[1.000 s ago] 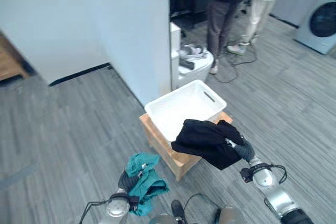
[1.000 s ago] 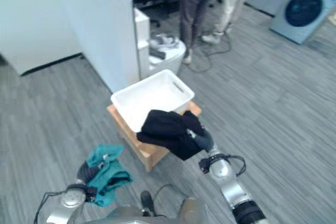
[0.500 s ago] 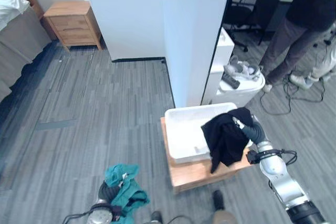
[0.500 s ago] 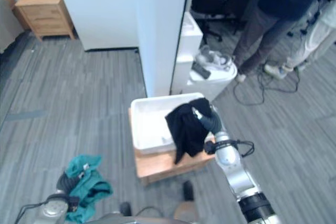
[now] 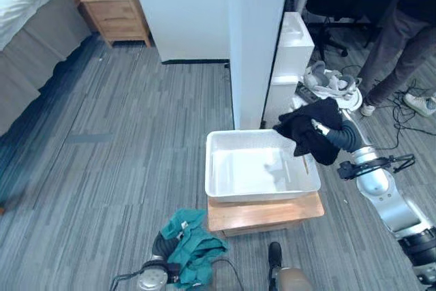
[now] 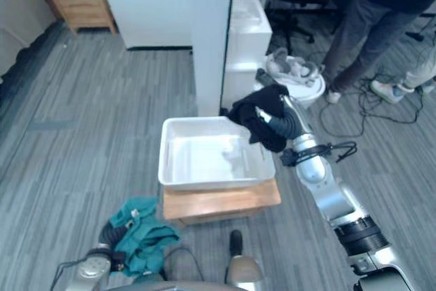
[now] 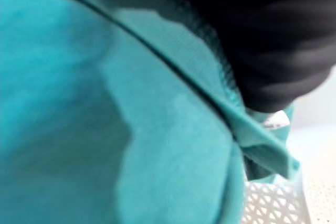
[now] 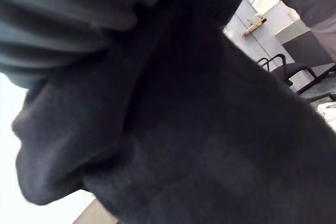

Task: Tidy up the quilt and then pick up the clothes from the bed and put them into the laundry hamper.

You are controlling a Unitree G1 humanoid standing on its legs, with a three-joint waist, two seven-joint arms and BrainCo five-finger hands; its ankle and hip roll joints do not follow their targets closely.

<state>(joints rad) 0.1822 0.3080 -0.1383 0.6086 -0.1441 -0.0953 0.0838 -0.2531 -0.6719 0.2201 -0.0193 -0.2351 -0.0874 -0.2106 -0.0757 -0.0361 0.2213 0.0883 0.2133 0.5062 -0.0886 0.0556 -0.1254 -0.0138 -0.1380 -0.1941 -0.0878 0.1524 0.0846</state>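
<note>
A white laundry hamper stands empty on a low wooden stand. My right hand is shut on a black garment, held up in the air over the hamper's far right corner. The black cloth spreads right in front of the right wrist view. Low at the near left, my left hand is shut on a bunched teal garment, in front of the stand's left end. Teal cloth wraps that hand in the left wrist view and covers its fingers.
A white partition wall rises just behind the hamper. Beside it are a white cabinet and a round white stool with things on it. A person's legs stand at the far right. A bed and a nightstand lie far left.
The camera has swung, so the whole scene has shifted. My right hand has lifted the black garment from over the hamper's right side towards its far right corner. The teal garment stays held.
</note>
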